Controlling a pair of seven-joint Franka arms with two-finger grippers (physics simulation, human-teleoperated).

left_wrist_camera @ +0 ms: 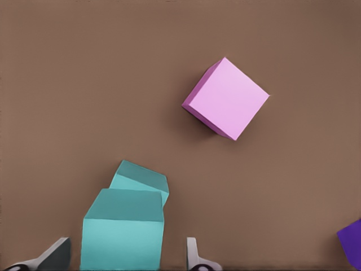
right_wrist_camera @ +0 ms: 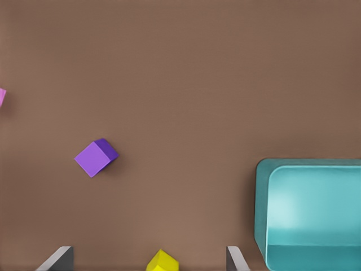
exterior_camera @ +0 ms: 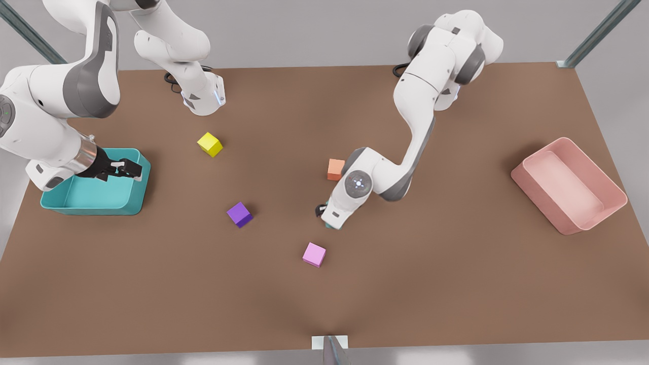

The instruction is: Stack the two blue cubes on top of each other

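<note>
The left gripper [left_wrist_camera: 124, 257] sits low at the middle of the front view, its jaws spread, with the upper teal cube [left_wrist_camera: 122, 231] between the fingers [left_wrist_camera: 194, 257] and a gap showing on each side; whether the pads touch it I cannot tell. That cube rests on the lower teal cube [left_wrist_camera: 141, 179], which is turned a little and peeks out behind it. In the front view both cubes are hidden under the wrist but for a teal sliver [exterior_camera: 330, 225].

The pink cube [exterior_camera: 314, 254] lies near them, toward the lower middle of the front view; the purple cube [exterior_camera: 239, 214] sits off to the front view's left, the orange cube [exterior_camera: 335, 169] just left of the left arm's wrist joint, and the yellow cube [exterior_camera: 210, 144] in the upper left.

The right gripper [exterior_camera: 127, 169] waits at the front view's far left, jaws released and holding nothing, over the teal bin [exterior_camera: 139, 203]. The pink bin [exterior_camera: 568, 185] stands on the brown surface [exterior_camera: 456, 284] at the far right.
</note>
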